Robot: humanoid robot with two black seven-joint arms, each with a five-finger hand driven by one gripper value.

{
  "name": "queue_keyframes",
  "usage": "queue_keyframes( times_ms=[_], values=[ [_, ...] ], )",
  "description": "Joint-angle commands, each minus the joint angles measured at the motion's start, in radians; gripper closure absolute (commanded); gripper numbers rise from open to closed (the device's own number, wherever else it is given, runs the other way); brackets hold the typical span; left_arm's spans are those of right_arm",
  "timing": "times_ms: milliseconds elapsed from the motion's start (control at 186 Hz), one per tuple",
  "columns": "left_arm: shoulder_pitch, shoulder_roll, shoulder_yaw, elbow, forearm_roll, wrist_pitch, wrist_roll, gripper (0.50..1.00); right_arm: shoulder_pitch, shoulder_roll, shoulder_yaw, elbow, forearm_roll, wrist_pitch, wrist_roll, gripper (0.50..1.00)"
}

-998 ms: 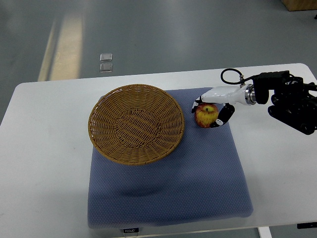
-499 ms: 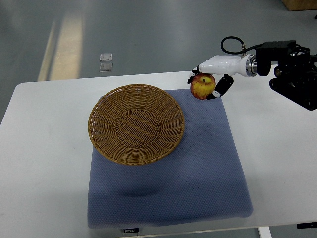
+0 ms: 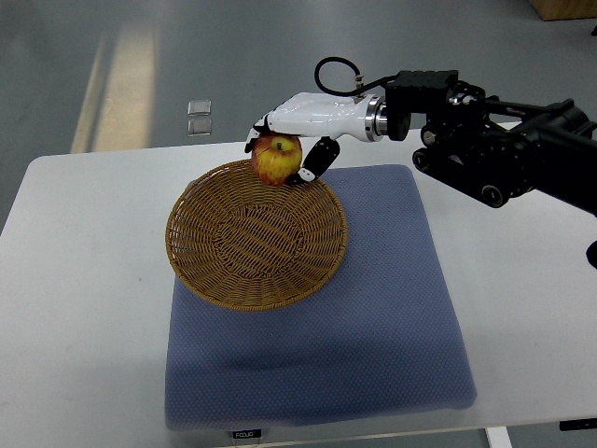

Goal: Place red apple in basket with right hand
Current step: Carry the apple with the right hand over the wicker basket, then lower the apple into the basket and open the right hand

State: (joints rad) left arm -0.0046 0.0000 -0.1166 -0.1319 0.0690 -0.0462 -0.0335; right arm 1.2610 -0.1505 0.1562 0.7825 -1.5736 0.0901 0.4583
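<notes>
A white surface point(image 3: 84, 280) with rounded corners stands on a grey floor point(image 3: 280, 65), where a pale stripe point(image 3: 117, 79) runs along the left and two small square plates point(image 3: 200, 118) lie just beyond the far edge. A blue mat point(image 3: 373, 317) covers the middle of the surface, reaching almost to the near edge. A round woven basket point(image 3: 256, 233) sits partly on the mat's far left corner, partly on bare white. The right hand point(image 3: 297, 131), white with dark fingertips, reaches in from the right on a black arm point(image 3: 485, 149), its fingers point(image 3: 315, 161) clasped around a red apple point(image 3: 277, 158) held above the basket's far rim. Wide bare stretches lie to the left of the basket and right of the mat.
</notes>
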Motion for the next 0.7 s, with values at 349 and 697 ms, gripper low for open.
queue_keyframes(
  times_ms=[349, 697],
  values=[
    [0.000, 0.000, 0.000, 0.000, 0.000, 0.000, 0.000, 0.500, -0.109, 0.115, -0.012, -0.066, -0.005, -0.004, -0.001, 0.810],
    [0.000, 0.000, 0.000, 0.000, 0.000, 0.000, 0.000, 0.500, -0.140, 0.149, -0.012, -0.117, -0.005, -0.024, -0.001, 0.722]
  ],
)
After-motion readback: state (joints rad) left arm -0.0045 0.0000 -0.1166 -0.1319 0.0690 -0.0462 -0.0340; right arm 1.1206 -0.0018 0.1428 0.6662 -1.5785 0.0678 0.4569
